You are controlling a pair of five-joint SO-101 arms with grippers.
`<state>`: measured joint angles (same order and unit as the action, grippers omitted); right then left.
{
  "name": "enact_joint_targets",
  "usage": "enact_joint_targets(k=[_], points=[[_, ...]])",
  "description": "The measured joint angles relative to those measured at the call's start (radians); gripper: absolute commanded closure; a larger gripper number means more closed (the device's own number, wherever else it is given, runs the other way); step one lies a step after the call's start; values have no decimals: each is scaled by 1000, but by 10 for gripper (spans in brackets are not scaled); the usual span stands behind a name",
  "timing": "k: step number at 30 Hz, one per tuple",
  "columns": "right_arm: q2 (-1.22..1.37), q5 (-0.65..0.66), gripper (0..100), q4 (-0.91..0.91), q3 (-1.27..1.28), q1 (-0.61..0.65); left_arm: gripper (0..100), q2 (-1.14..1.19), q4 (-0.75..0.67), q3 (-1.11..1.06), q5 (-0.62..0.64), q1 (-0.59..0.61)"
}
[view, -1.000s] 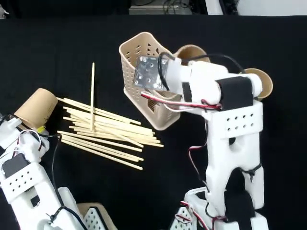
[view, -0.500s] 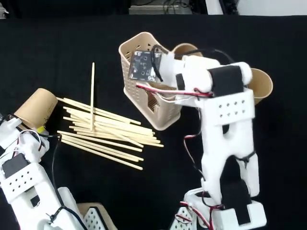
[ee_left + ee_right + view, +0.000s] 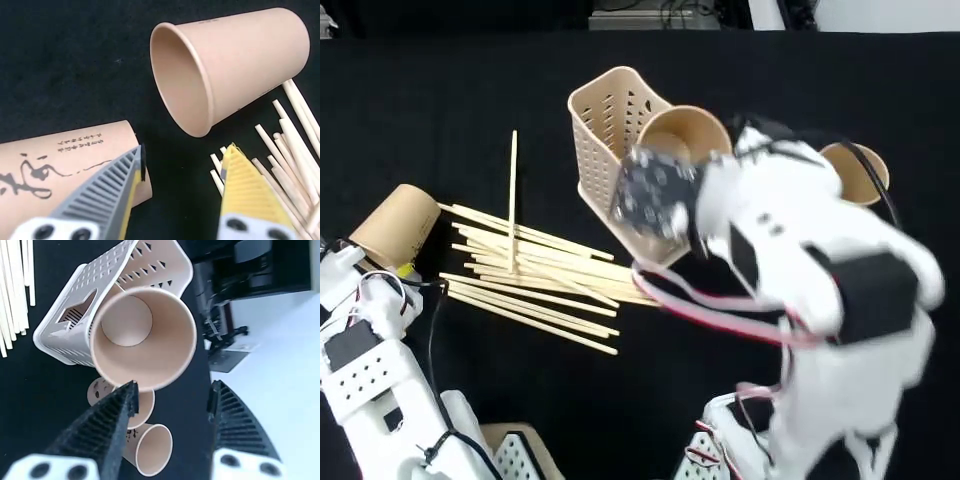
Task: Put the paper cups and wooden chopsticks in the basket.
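Note:
The beige slotted basket [image 3: 605, 125] leans tilted at mid-table, and one paper cup [image 3: 685, 135] rests in its mouth, opening up. My right gripper [image 3: 173, 388] is open just behind that cup [image 3: 145, 337] and touches nothing. Two more paper cups [image 3: 150, 450] lie right of the basket [image 3: 125, 275]; one cup [image 3: 860, 170] peeks out past the right arm. Wooden chopsticks [image 3: 540, 275] lie in a heap left of the basket. My left gripper [image 3: 186, 150] is open over the cloth, facing a cup lying on its side [image 3: 230, 65], with a printed cup [image 3: 65, 160] beside one finger.
A single chopstick [image 3: 512, 200] lies across the heap, pointing away from the arms. The right arm [image 3: 800, 270] stands over the table's right half. The left arm's base [image 3: 370, 380] fills the near-left corner. Black cloth covers the table.
The right arm has risen and opened its gripper, uncovering more of the cup that now sits in the basket's mouth. The left arm, left cup and chopsticks have not moved.

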<state>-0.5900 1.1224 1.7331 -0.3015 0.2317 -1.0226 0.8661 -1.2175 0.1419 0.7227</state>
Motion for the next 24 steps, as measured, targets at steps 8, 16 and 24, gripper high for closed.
enact_joint_targets(k=[8, 16, 24], points=[[-114, -230, 797, -57, 215, -144, 744, 0, 0, 0, 0, 0], [-61, -661, 790, -198, 305, -198, 744, 0, 0, 0, 0, 0], [-54, -822, 790, -160, 319, -252, 744, 0, 0, 0, 0, 0]])
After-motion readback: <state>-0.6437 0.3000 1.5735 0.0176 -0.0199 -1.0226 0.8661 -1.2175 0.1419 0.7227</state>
